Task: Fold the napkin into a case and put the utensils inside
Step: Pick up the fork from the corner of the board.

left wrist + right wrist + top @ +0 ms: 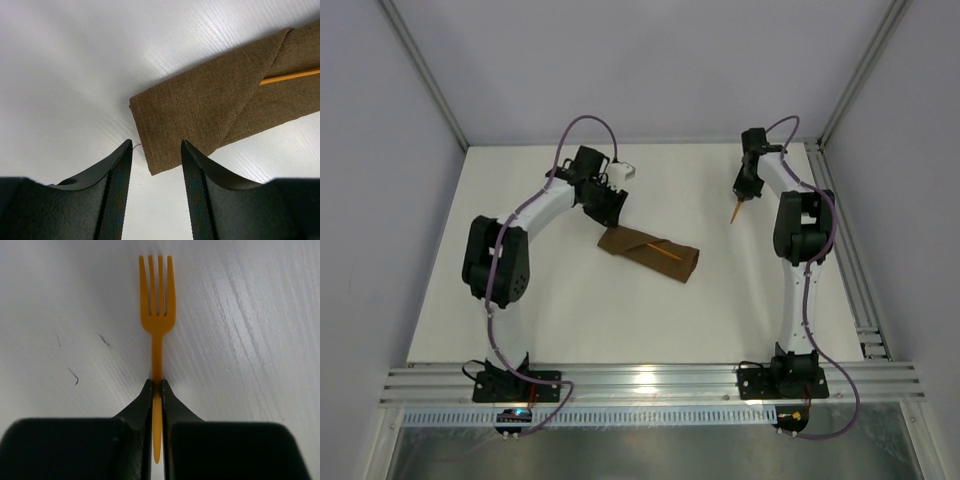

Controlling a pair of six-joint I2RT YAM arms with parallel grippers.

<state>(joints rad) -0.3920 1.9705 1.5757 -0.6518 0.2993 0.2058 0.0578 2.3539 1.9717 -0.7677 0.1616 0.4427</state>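
Observation:
The case, the dark brown napkin folded into a narrow layered strip, lies on the white table near the middle, slanting down to the right. A thin orange utensil pokes out of its fold; it also shows in the left wrist view. My left gripper is open and empty, just above the case's left end. My right gripper at the far right is shut on the handle of the orange fork, tines pointing away from the jaws, down at the table.
An aluminium rail runs along the near edge of the table. Frame posts and grey walls enclose the sides and back. A rail runs along the right edge, close to the right arm.

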